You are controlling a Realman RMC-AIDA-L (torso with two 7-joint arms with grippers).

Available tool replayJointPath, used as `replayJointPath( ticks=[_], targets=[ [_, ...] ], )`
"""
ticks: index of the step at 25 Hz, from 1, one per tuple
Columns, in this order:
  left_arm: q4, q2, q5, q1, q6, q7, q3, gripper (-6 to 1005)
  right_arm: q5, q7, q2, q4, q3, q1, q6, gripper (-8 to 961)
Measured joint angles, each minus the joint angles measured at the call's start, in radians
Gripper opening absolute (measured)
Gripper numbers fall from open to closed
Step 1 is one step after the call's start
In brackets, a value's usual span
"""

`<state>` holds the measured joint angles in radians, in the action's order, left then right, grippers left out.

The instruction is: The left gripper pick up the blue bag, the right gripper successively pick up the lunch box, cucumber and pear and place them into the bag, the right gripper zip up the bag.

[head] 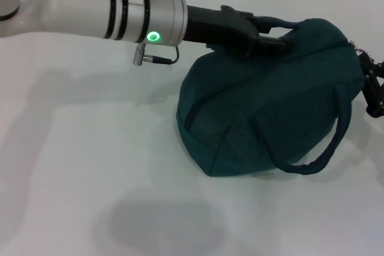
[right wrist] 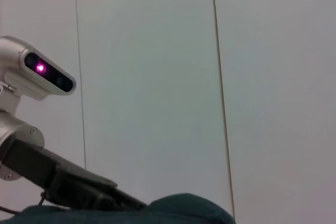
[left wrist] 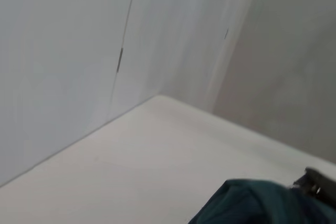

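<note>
From the head camera, I see my left gripper (head: 277, 41), a black two-fingered claw on a black forearm behind a white and silver wrist with a green light, reaching across from the left. It is opening at the upper loop handle of the blue bag (head: 270, 112), a large dark teal fabric tote resting on the white table (head: 90, 160). The bag bulges and looks closed along its top seam; its long axis runs left to right, and its second handle droops onto the table in front. None of the lunch box, cucumber or pear shows in any view, so I judge they are inside. My right gripper (head: 372, 91), a black claw, sits at the far right edge of the picture, touching the bag's right end where a small metal zip part shows. I cannot tell whether its fingers are closed on anything.

From the left wrist camera, I see mostly pale wall panels and table, with a corner of teal fabric (left wrist: 252, 203) and a small metal fitting beside it.

From the right wrist camera, I see a wall, the left arm's silver wrist camera with a magenta light, its black forearm, and the bag's rounded top (right wrist: 178, 208).

I judge that any remaining zip travel runs along the bag's long axis, and the right claw is the nearer one to that end.
</note>
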<state>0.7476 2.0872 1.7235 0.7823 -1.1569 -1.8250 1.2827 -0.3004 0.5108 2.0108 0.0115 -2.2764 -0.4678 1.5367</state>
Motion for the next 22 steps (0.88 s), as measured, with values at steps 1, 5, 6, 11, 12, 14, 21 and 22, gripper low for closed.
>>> replayJointPath(
  ticks=[1,5,6,11,12,14,21,22],
  targets=[
    [-0.001,0.000,0.004,0.002,0.009,0.000,0.017,434,0.000,0.000,0.000,0.000,0.000,0.000,0.000,17],
    [0.002,0.001,0.009,0.004,0.021,0.008,0.042,697,0.001,0.000,0.000,-0.002,0.000,0.000,0.003,17],
    [0.004,0.000,0.010,0.004,0.021,0.013,0.044,665,0.001,0.000,0.000,-0.002,0.000,0.000,0.003,17],
    [0.010,-0.001,0.014,-0.008,0.015,0.088,0.049,506,0.002,0.000,0.000,-0.009,-0.002,0.000,0.004,17],
    [0.010,0.000,0.014,-0.013,0.014,0.106,0.049,459,0.004,-0.001,0.000,-0.019,-0.007,-0.002,0.004,17],
    [0.010,0.000,0.012,-0.022,0.013,0.127,0.048,366,0.006,-0.001,0.000,-0.022,-0.009,-0.002,0.004,18],
    [0.075,-0.013,0.020,-0.069,0.011,0.141,0.039,183,0.052,0.007,0.000,-0.070,-0.011,-0.013,0.005,18],
    [0.104,-0.016,0.020,-0.089,0.011,0.141,0.038,165,0.077,0.008,0.000,-0.086,-0.011,-0.018,0.003,18]
  ],
)
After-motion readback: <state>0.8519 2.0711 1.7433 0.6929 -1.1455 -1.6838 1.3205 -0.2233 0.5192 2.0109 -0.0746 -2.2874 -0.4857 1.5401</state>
